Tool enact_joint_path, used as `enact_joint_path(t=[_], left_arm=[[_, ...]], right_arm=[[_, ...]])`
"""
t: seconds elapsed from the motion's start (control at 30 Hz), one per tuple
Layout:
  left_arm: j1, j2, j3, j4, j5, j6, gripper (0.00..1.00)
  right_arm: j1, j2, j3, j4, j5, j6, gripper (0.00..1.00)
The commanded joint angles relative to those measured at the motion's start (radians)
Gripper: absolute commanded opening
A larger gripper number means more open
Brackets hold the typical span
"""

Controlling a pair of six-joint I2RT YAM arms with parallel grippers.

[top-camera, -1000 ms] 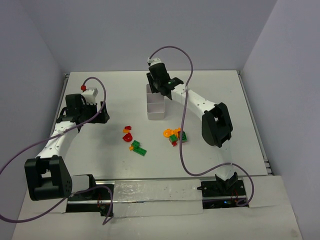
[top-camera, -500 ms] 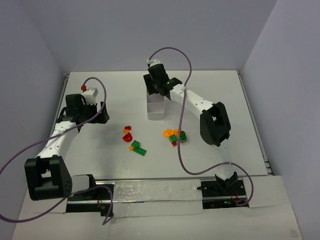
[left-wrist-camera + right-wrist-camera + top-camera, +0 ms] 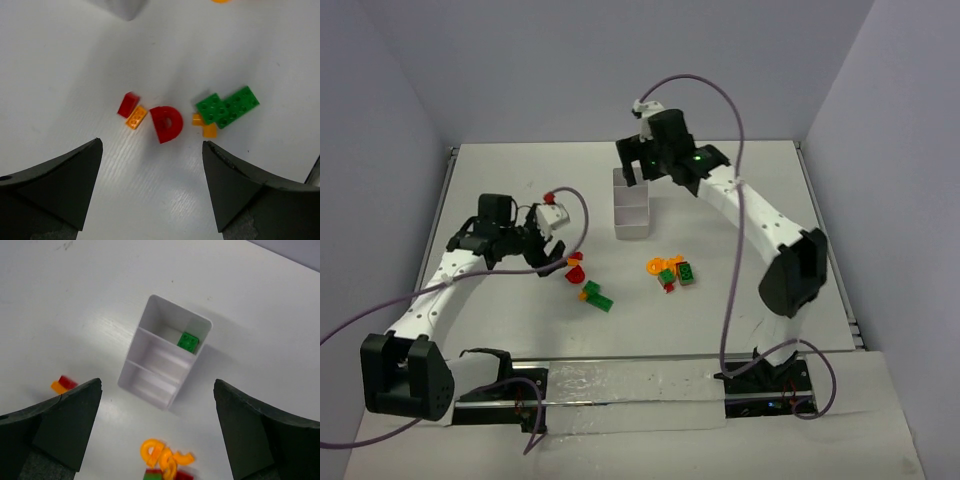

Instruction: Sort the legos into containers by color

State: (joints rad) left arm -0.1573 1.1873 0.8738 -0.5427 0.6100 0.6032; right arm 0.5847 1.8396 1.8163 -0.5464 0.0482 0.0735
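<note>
The containers are one white tray (image 3: 631,228) of three compartments at mid-table. A green lego (image 3: 188,341) lies in its far compartment (image 3: 175,330); the other two compartments look bare. My right gripper (image 3: 632,170) hangs open above the tray (image 3: 135,342) with nothing between its fingers. My left gripper (image 3: 558,258) is open just left of a loose group: a small red brick (image 3: 128,104), an orange brick (image 3: 136,117), a red D-shaped piece (image 3: 166,123), green bricks (image 3: 227,106) and orange bits (image 3: 206,126). Orange curved pieces (image 3: 165,457) with red and green ones (image 3: 672,271) lie nearer than the tray.
The right arm's elbow (image 3: 790,282) hangs over the table's right side, close to the right-hand lego group. Purple cables loop above both arms. Grey walls close off the table at the back and sides.
My right gripper opened over the tray and rose away from it. My left arm swung right from the table's left side to the red, orange and green group.
</note>
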Motion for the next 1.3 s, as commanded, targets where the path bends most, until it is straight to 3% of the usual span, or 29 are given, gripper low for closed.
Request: enact_joint_path(t=[0.0, 0.23, 0.4, 0.93, 1.27], left_arm=[[-0.087, -0.027, 0.014, -0.150, 0.123, 0.406, 0.92], [-0.272, 0.105, 0.071, -0.239, 0.063, 0.607, 0.90], [-0.348, 0.175, 0.067, -0.240, 0.040, 0.688, 0.83], [-0.395, 0.337, 0.092, -0.137, -0.053, 0.754, 0.75], [-0.400, 0.415, 0.117, -0.136, -0.075, 0.770, 0.63]], right_arm=[[-0.115, -0.184, -0.122, -0.071, -0.228, -0.056, 1.00], [-0.278, -0.331, -0.380, -0.146, -0.416, -0.120, 1.00], [-0.311, -0.388, -0.476, -0.158, -0.470, -0.128, 1.00], [-0.329, -0.355, -0.486, -0.173, -0.545, -0.126, 1.00], [-0.329, -0.341, -0.486, -0.176, -0.563, -0.124, 1.00]])
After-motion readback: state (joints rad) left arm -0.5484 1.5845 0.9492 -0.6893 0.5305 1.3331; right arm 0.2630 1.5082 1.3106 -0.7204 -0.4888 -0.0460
